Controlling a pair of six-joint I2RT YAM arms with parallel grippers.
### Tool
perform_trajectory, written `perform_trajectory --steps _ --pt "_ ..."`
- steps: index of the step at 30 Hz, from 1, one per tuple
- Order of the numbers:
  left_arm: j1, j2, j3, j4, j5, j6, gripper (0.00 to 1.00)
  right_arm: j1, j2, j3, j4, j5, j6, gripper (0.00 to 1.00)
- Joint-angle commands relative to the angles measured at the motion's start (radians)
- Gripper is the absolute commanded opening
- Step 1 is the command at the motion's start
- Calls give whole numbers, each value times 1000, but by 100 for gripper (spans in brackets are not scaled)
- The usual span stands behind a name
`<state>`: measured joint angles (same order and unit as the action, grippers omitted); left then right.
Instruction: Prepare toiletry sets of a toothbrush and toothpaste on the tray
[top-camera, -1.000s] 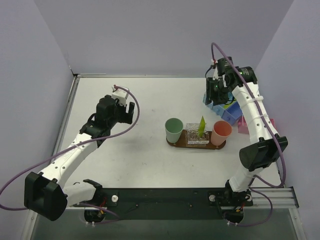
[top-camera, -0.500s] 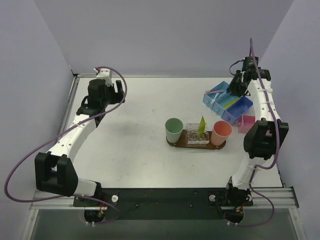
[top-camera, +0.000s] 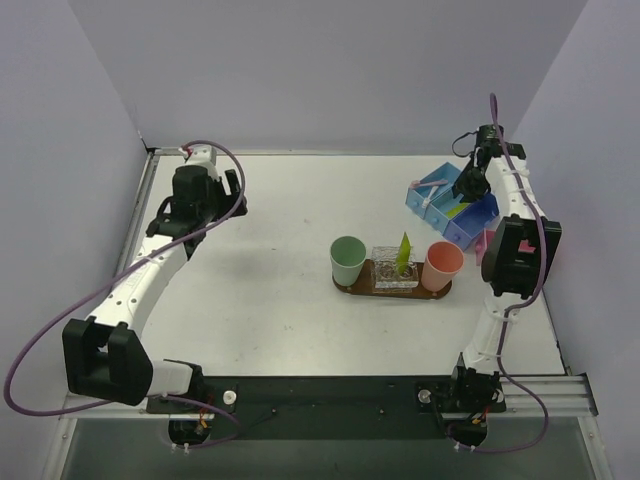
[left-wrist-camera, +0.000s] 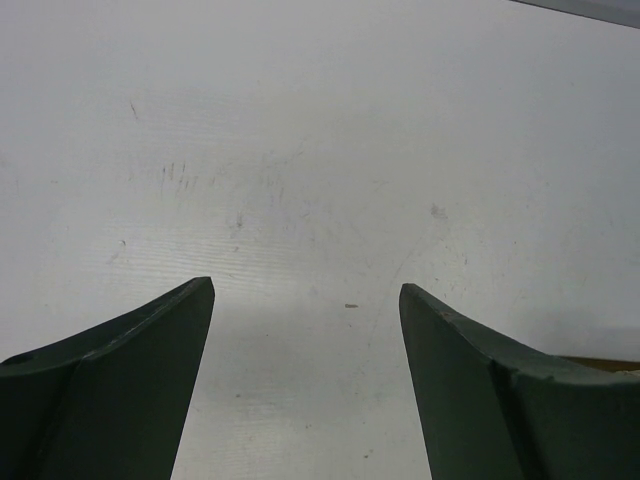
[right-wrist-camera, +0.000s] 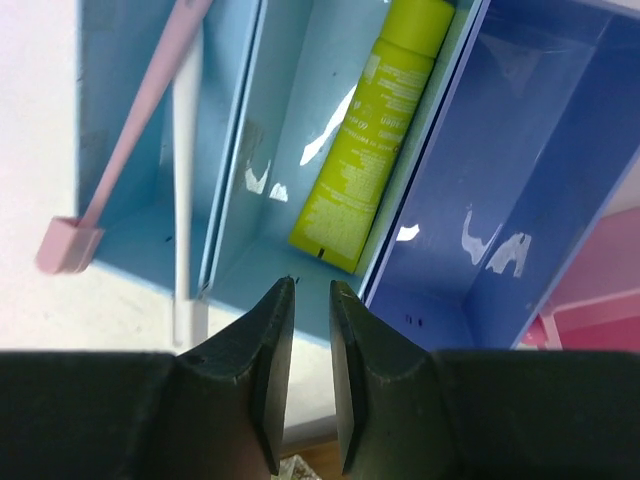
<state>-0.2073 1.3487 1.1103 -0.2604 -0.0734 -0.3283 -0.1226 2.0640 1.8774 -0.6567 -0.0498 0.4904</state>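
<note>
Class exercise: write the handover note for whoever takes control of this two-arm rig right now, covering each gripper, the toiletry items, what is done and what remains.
Left gripper: open, empty, over bare table at far left.
Right gripper: nearly shut, empty, above the blue bin.
Bin: one lime-green toothpaste in the middle compartment; a pink toothbrush and a white one in the left one.
Tray: mint cup, clear holder with one green tube, orange cup.
Done: one tube placed; no brush visible on the tray.
Left: brushes and the remaining tube.

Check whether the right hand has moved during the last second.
Yes. In the top view the right hand has shifted rightward, from over the blue bin's left end to its middle.
</note>
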Motion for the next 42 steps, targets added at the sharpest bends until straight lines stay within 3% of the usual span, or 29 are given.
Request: perform_trajectory --steps 1,17,27,32,35,42 --pt "3 -56 22 -72 -32 -26 86 12 50 55 -21 119 -27 17" --pt "17 32 97 -149 -32 104 86 41 249 213 -43 157 -70 25" --pt "83 60 99 -148 -25 158 86 110 395 399 -44 -42 -194 30" --pt "117 69 72 -106 -25 137 86 156 380 348 -50 -101 -294 30" --pt "129 90 78 -89 -25 120 86 152 326 290 -66 -55 -323 29" --pt "135 135 106 -86 -12 101 85 40 280 285 -156 47 -361 32"
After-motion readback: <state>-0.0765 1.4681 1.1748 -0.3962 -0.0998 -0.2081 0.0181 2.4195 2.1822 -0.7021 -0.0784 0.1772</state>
